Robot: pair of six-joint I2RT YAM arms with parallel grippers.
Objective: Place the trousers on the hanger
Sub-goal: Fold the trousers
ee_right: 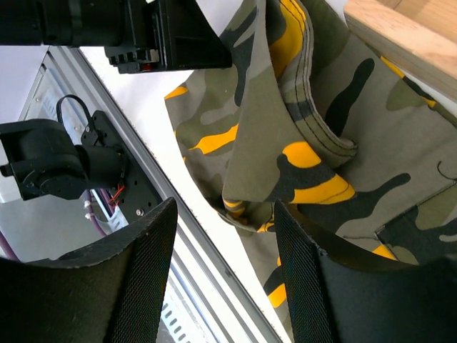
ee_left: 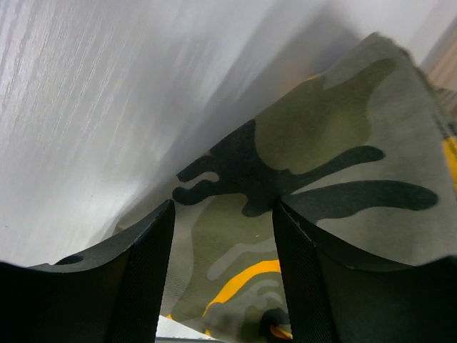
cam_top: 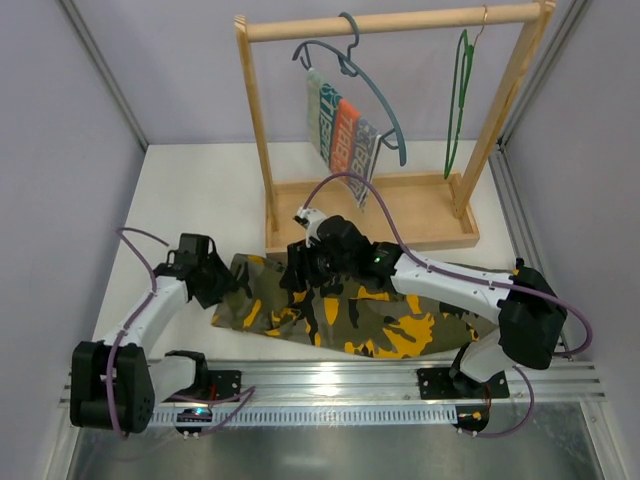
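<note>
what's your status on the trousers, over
Both jaws open: left gripper, right gripper low over trousers. Trousers on table, not hung. Hanger bare on rail.

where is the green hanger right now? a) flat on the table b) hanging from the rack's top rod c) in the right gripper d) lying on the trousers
b: the green hanger hangs by its hook from the wooden rod, near its right end.
</note>
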